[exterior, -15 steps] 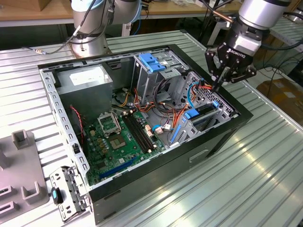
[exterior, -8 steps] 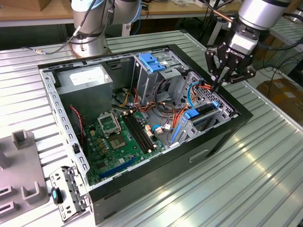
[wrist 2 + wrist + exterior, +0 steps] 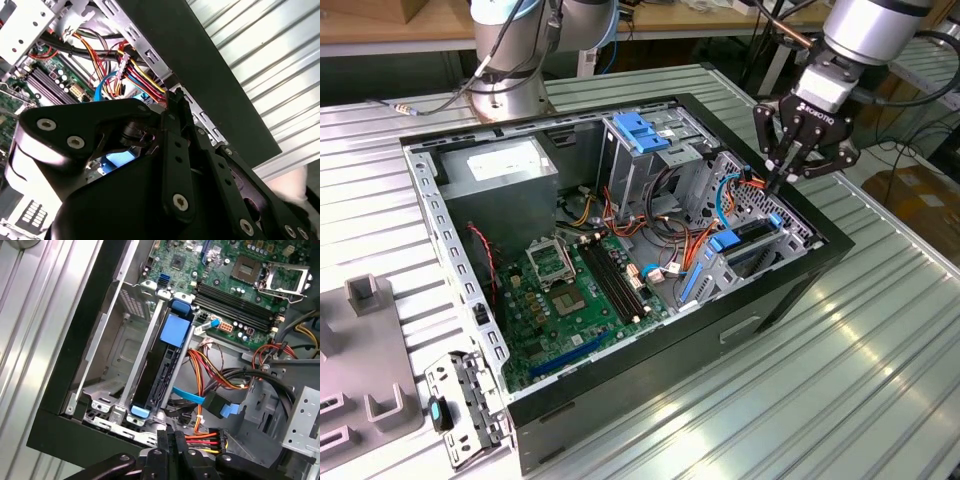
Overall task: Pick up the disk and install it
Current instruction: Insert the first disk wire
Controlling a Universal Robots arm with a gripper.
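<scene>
Gripper point(image 3: 786, 178) was seen clenched, fingers closed on something thin, poised over the case's point(image 3: 790, 290) edge at the exterior view's right. The disk point(image 3: 162, 362) was found seated edge-up in the metal bay point(image 3: 120, 365), blue rails showing, just beside the orange-red cable bundle point(image 3: 210, 370). Motherboard point(image 3: 570, 290) was exposed.

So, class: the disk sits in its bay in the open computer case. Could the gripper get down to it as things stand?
Probably yes. The gripper hangs above the case's edge beside the disk, whose top lies uncovered. The orange and blue cables run close beside it and might snag.
</scene>
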